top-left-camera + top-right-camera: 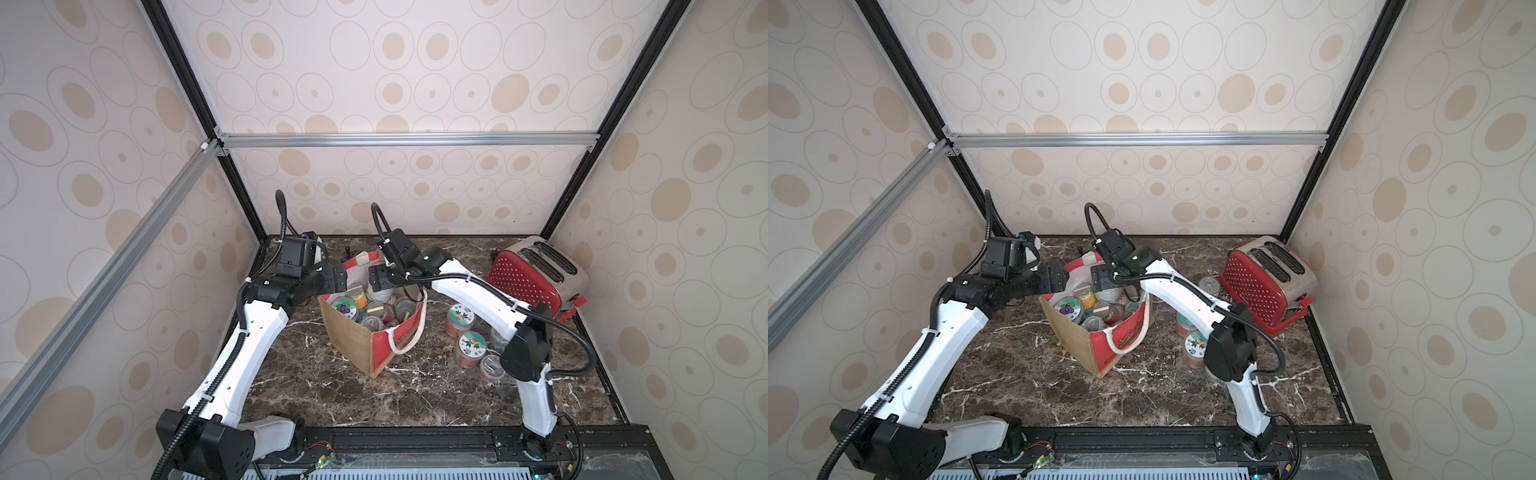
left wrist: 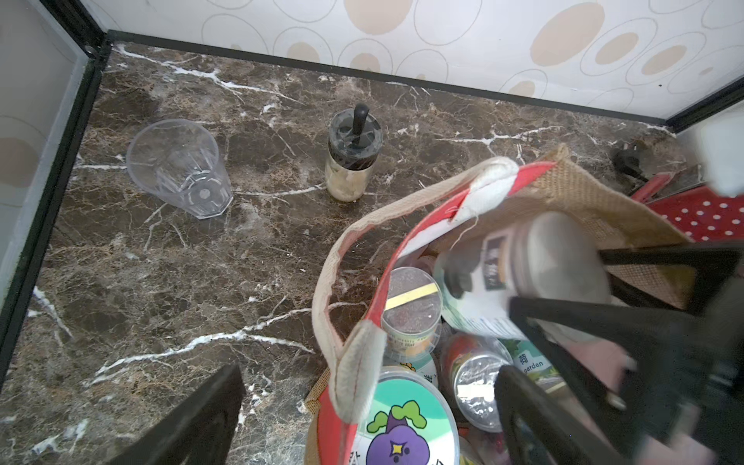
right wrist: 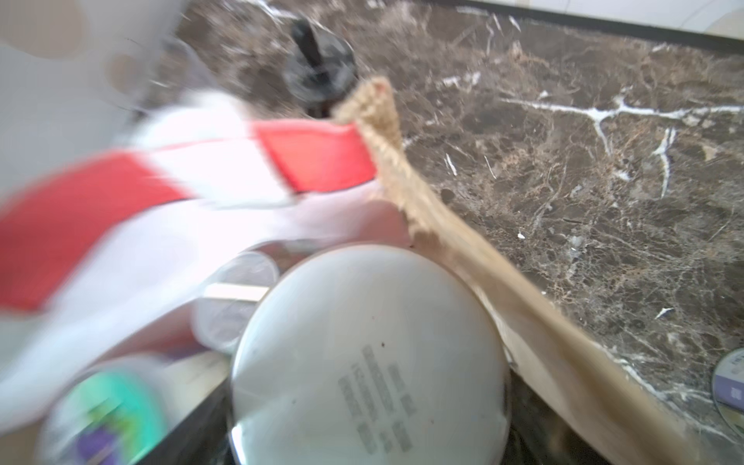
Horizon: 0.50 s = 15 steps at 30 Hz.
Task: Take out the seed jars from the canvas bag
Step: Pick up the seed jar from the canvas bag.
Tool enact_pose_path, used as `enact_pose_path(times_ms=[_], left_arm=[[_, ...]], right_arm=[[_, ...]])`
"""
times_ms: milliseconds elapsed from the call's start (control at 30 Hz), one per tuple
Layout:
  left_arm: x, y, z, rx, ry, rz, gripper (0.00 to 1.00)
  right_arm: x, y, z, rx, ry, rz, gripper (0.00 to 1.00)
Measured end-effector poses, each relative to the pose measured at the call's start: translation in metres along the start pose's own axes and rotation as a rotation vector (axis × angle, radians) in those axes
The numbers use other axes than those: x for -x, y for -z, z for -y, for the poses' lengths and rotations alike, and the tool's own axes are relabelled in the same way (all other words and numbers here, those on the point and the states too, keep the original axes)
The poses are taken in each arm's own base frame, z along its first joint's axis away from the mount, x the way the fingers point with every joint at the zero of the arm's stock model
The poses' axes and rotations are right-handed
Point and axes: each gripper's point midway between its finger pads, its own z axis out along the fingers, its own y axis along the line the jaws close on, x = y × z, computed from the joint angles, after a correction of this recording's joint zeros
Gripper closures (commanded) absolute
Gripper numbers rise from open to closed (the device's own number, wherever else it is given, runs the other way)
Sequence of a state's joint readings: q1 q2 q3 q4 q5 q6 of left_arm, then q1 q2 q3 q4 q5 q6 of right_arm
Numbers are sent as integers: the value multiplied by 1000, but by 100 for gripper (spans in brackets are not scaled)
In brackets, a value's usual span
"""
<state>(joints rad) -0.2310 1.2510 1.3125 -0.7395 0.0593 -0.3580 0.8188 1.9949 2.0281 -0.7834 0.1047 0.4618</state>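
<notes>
**Seed jars, mixed lot.** Most stand packed lid-up inside the canvas bag (image 1: pixel 353 340) at mid-worktop (image 1: pixel 324 399). A few, among them a sticker-lidded jar (image 1: pixel 471 347), are already out on the worktop just beside the bag, on the right arm's side. All are small round cylinders with clear, smooth walls; lids are flat, some clear, some bearing cartoon stickers such as the purple-figure lid (image 1: pixel 345 308), some plain white. They are probably rigid plastic, light and rather slippery, best taken across the body just under the lid, where the rim gives a stop. The bag is coarse tan burlap with red panels and white lining; its soft walls sag, and the rope handle (image 1: pixel 415 328) could snag a lifted jar. The right end effector (image 1: pixel 381 286) reaches into the bag with its fingers pressed on either side of a tilted white-lidded jar (image 3: pixel 370 354), apparently grasping it. The left end effector (image 1: pixel 338 279) is spread wide and empty, straddling the bag's rim.
</notes>
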Motion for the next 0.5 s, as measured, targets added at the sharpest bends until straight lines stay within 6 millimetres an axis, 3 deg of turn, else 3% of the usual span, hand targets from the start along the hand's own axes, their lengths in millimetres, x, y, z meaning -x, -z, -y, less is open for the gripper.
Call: enact_pose_path(times_ms=[167, 267, 400, 500], left_arm=[[1, 2, -4, 23, 0, 3, 2], [4, 5, -5, 35, 0, 9, 2], [7, 9, -7, 47, -1, 13, 2], [6, 9, -8, 55, -7, 8, 2]], right_arm=[[38, 88, -18, 130, -1, 181, 33], [53, 129, -14, 162, -8, 262, 33], [59, 157, 14, 137, -38, 313, 33], [59, 160, 55, 70, -85, 318, 33]])
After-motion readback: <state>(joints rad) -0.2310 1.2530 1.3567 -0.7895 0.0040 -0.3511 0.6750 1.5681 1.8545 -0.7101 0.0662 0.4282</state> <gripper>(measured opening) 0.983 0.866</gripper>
